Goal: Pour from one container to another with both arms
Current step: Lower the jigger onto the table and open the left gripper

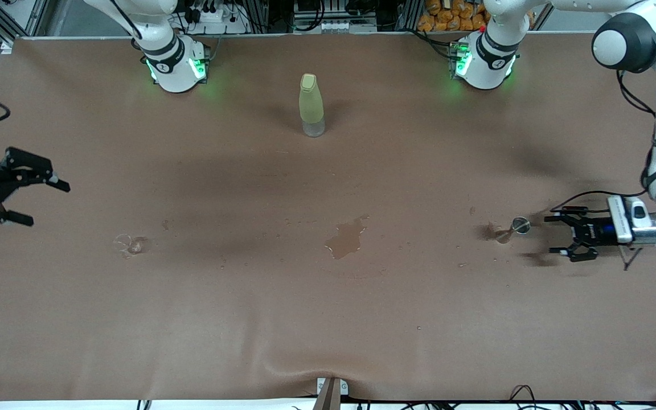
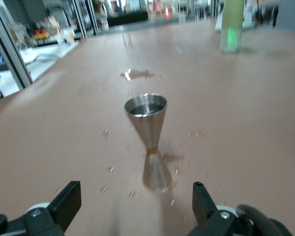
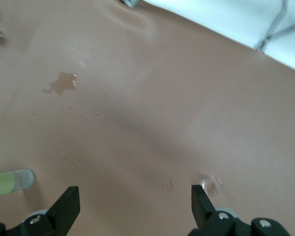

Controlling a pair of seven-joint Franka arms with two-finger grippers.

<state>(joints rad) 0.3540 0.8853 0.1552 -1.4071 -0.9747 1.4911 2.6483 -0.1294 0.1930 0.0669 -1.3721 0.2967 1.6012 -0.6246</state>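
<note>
You see both cups standing free on the table, metal cup (image 1: 520, 225) just beside the wide-open, empty left gripper (image 1: 557, 234), clear cup (image 1: 128, 245) near the open, empty right gripper (image 1: 43, 200), so pouring seems finished, puddle (image 1: 347, 237) remaining.

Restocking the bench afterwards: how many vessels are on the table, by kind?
Yellow-green bottle: 1
Metal cone-shaped cup: 1
Tiny clear cup: 1
Total: 3

One clear cup (image 1: 128, 245), one metal cup (image 1: 519, 226), one bottle (image 1: 311, 105), one puddle (image 1: 347, 237)
</note>
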